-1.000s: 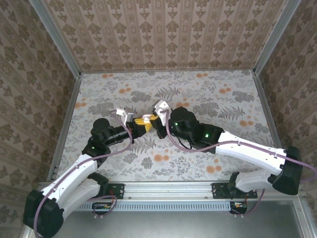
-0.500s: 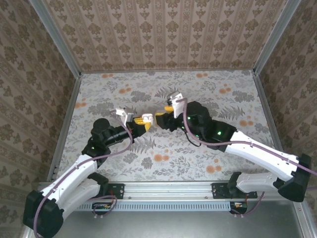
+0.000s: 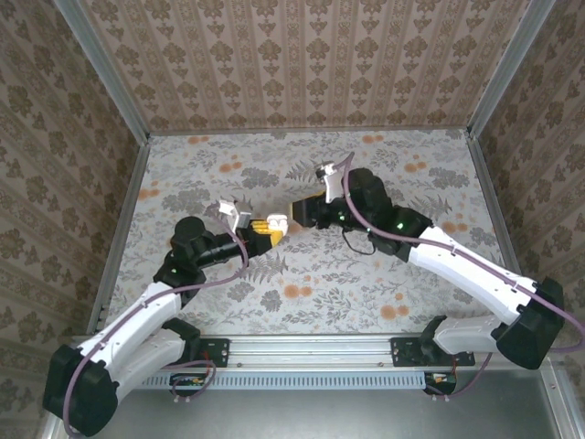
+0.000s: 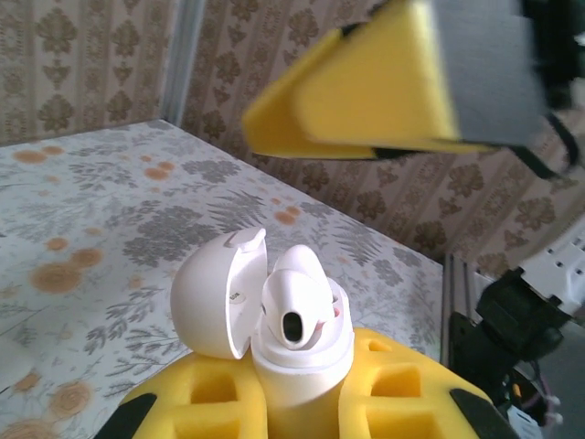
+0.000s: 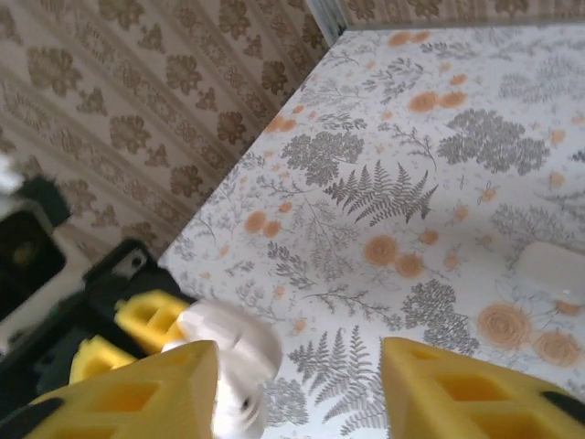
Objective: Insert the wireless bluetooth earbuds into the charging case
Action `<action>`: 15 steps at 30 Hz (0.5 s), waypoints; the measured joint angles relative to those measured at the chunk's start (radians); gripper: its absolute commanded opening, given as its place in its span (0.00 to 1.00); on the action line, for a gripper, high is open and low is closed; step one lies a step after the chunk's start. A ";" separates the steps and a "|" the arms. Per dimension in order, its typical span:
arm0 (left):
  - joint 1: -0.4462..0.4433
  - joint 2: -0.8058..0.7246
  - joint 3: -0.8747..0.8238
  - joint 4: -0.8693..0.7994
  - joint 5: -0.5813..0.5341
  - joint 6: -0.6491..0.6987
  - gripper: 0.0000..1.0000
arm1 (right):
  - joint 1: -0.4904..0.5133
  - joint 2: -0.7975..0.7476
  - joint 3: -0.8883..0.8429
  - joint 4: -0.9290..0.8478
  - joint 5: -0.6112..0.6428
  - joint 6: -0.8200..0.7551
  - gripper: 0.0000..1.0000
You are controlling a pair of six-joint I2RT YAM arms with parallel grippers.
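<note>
My left gripper (image 4: 297, 407) is shut on the white charging case (image 4: 302, 366), which stands upright between its yellow foam pads (image 4: 402, 402). The case's lid (image 4: 215, 293) hangs open to the left. One white earbud (image 4: 297, 306) sits in the case mouth and sticks up out of it. In the top view the case (image 3: 277, 222) is above the middle of the table, held by the left gripper (image 3: 265, 229). My right gripper (image 3: 300, 213) hovers just to its right. In the right wrist view the right gripper (image 5: 302, 389) is open, with nothing between its fingers, and the blurred case (image 5: 238, 352) lies by its left finger.
A flat white rounded object (image 5: 553, 270) lies on the floral table (image 3: 366, 265) beyond the right finger. Patterned walls and metal rails (image 3: 123, 229) close the table in on three sides.
My right gripper was shut at the case a second ago. It has opened and drawn back to the right and away. The left gripper still holds the case in nearly the same place.
</note>
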 measured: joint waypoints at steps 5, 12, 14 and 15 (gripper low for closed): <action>-0.013 0.066 0.063 0.048 0.091 0.004 0.00 | -0.074 0.006 -0.009 0.033 -0.168 0.118 0.28; -0.039 0.139 0.109 0.094 0.153 0.008 0.00 | -0.100 0.035 -0.023 0.092 -0.350 0.220 0.21; -0.041 0.153 0.109 0.093 0.159 0.008 0.00 | -0.100 0.037 -0.025 0.104 -0.384 0.230 0.21; -0.041 0.157 0.109 0.093 0.160 0.008 0.00 | -0.100 0.037 -0.027 0.113 -0.400 0.236 0.20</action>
